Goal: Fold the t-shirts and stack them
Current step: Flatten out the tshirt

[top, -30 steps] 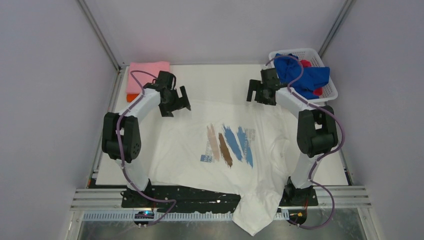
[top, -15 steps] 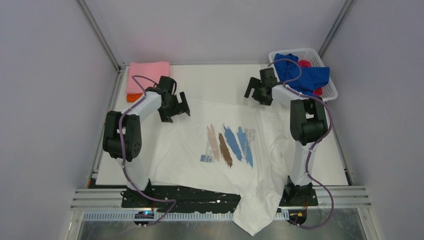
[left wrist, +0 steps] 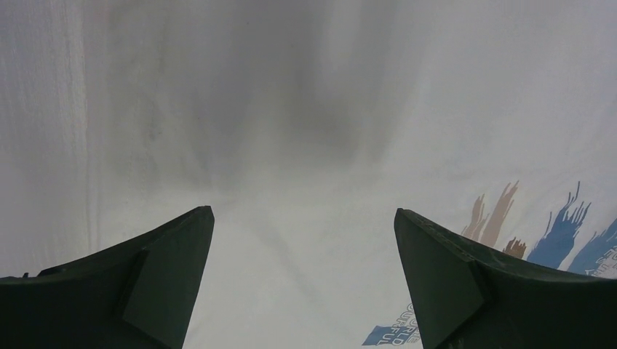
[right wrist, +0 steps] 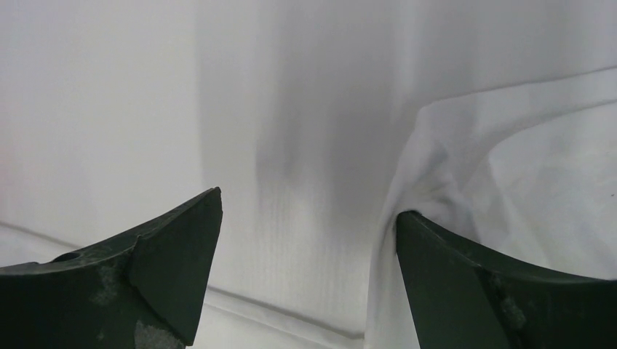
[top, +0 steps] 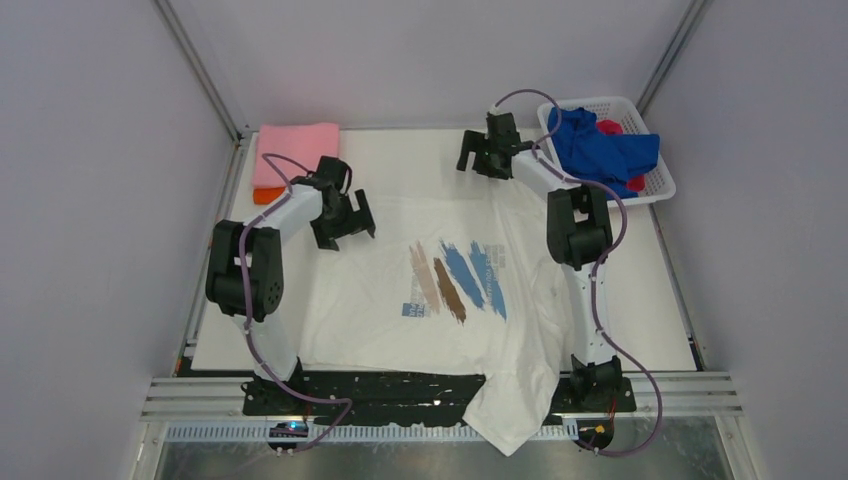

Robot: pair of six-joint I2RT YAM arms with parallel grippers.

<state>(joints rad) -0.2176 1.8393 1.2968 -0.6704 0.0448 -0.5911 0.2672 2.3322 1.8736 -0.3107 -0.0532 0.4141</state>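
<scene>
A white t-shirt (top: 380,300) with blue and brown brush-stroke print (top: 455,280) lies spread on the table, one part hanging over the near edge. My left gripper (top: 345,225) is open and empty just above its far left part; the left wrist view shows the cloth (left wrist: 305,145) between the open fingers and the print (left wrist: 553,233) at right. My right gripper (top: 478,163) is open and empty at the shirt's far edge; in the right wrist view a raised fold of the shirt (right wrist: 509,167) touches the right finger (right wrist: 466,291). A folded pink shirt (top: 295,150) lies on an orange one (top: 262,195) at the far left.
A white lattice basket (top: 655,185) at the far right holds a blue shirt (top: 600,150) and a red one (top: 612,127). The table's white mat (top: 420,160) shows beyond the shirt. Grey walls close in on both sides.
My right gripper has moved left and farther back, away from the basket side. The shirt has shifted slightly left. My left gripper has edged slightly nearer, still open.
</scene>
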